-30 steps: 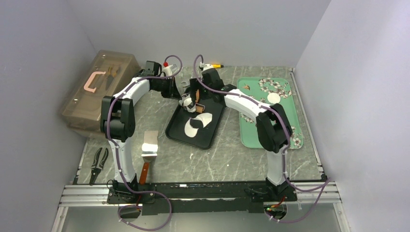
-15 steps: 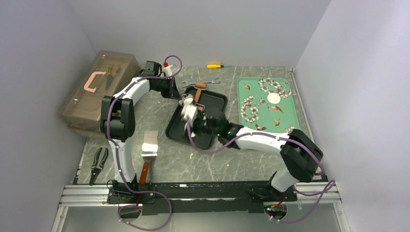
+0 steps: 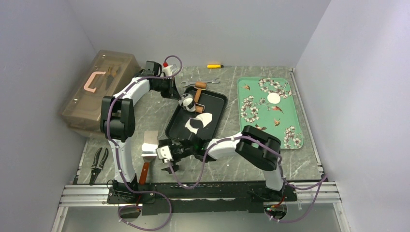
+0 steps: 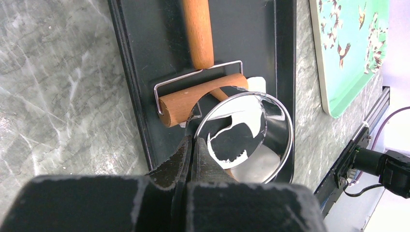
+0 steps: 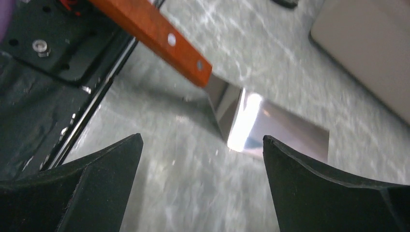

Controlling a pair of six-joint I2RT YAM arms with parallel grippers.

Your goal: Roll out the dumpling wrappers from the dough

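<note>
The dough (image 3: 198, 122) lies as a flat white sheet with a round piece cut out on the black tray (image 3: 216, 101). One round wrapper (image 3: 273, 98) lies on the green tray (image 3: 285, 125). My left gripper (image 3: 187, 103) is shut on the rim of the shiny metal ring cutter (image 4: 283, 130) and holds it over the tray; the dough (image 4: 234, 155) shows through the ring. The wooden roller (image 4: 203, 96) lies on the tray by the cutter. My right gripper (image 5: 201, 139) is open and empty, low over the table by a spatula (image 5: 270, 128); it also shows in the top view (image 3: 167, 155).
The spatula (image 3: 149, 145) with a red-brown handle lies near the front left. Pliers (image 3: 99, 164) lie further left. A brown toolbox (image 3: 99, 87) stands at the left. A wrench (image 3: 200, 82) and a yellow screwdriver (image 3: 214, 65) lie at the back.
My right arm has swung from the far end of the black tray down to the near left, beside the spatula. The left gripper has held still with the cutter.
</note>
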